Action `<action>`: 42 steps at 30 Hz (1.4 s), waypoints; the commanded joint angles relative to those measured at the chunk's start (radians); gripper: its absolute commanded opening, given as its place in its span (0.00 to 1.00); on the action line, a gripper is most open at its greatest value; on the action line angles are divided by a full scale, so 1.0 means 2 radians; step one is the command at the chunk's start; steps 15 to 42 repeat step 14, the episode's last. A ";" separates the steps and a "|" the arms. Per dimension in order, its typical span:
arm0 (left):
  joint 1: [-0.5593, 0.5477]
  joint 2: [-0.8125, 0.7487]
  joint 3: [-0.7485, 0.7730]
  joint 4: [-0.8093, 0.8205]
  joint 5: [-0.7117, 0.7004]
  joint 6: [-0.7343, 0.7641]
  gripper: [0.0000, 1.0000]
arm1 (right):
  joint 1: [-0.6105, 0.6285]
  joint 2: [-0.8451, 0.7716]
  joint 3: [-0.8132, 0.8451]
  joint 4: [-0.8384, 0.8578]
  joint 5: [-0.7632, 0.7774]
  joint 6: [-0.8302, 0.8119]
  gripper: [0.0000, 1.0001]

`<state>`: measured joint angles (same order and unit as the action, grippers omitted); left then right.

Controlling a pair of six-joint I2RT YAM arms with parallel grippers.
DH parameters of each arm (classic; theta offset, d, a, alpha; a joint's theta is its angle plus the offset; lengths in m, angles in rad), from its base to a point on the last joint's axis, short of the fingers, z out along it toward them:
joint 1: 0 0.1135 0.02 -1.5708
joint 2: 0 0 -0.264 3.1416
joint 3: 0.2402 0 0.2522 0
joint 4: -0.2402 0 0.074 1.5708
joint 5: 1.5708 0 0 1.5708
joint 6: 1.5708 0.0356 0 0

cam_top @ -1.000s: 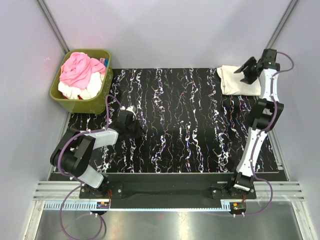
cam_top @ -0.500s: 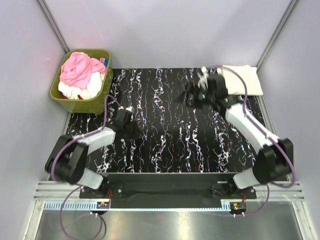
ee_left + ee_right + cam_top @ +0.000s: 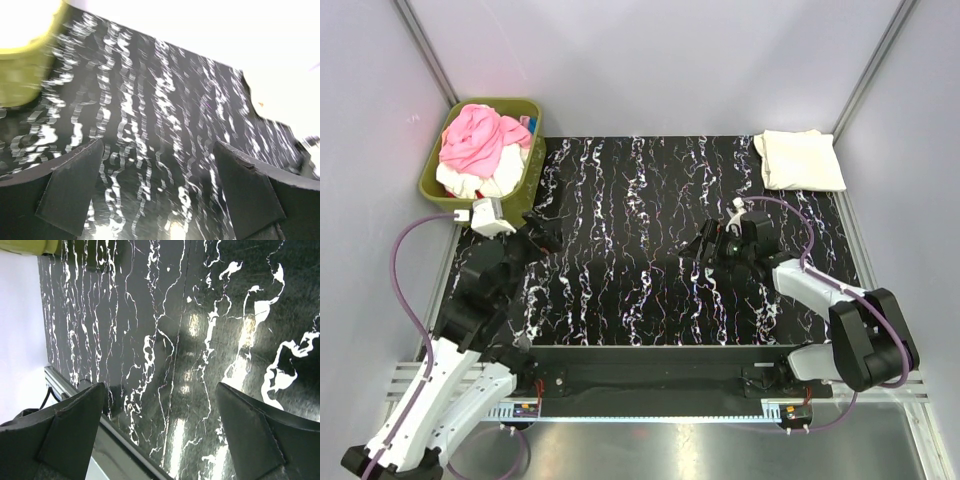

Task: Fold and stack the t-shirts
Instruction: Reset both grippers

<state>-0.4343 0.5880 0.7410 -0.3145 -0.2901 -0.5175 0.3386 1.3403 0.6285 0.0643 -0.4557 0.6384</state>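
Note:
A folded cream t-shirt lies flat at the table's far right corner. Crumpled t-shirts, a pink one over white ones, fill the green basket at the far left. My left gripper hovers just right of the basket's near corner, open and holding nothing. The left wrist view shows its two dark fingers wide apart over bare table. My right gripper is low over the middle of the table, open and holding nothing.
The black marbled table spans the workspace between grey walls. Its metal front rail shows in the right wrist view. The basket's rim appears blurred at the left of the left wrist view.
The right arm left the folded shirt at the far right and came back to mid-table, its jaws widening. The left arm swung toward the basket and its gripper went from shut to open.

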 commanded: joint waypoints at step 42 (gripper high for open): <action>0.002 0.017 0.113 -0.197 -0.147 0.018 0.99 | 0.002 0.058 0.009 0.086 -0.026 -0.005 1.00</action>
